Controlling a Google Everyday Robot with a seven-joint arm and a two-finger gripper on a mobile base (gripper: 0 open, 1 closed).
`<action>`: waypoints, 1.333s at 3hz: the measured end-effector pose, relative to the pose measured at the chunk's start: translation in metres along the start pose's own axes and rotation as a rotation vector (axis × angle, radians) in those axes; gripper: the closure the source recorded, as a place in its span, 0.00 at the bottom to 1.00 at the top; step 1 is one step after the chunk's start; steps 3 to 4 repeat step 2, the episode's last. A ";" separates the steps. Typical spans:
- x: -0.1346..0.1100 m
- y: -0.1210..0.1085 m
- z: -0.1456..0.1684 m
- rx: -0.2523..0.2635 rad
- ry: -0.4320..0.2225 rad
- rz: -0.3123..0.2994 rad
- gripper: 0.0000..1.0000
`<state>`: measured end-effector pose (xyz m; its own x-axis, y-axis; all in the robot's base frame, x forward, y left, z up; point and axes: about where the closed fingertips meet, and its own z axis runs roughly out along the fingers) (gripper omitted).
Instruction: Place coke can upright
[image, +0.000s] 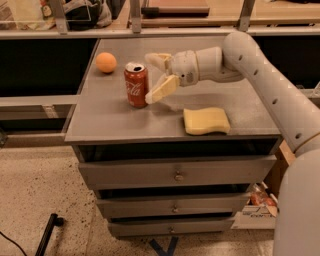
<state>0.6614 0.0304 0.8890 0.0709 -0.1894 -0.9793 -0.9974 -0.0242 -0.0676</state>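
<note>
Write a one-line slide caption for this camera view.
Open gripper beside the upright coke can on the cabinet top.

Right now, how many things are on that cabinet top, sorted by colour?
Red: 1, the coke can, upright.
Orange: 1, the ball.
Yellow: 1, the sponge.
Total: 3.
The gripper hangs open just right of the can.
</note>
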 end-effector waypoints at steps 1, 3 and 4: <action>-0.002 -0.004 -0.018 0.045 0.064 -0.009 0.00; -0.002 -0.005 -0.018 0.045 0.066 -0.009 0.00; -0.002 -0.005 -0.018 0.045 0.066 -0.009 0.00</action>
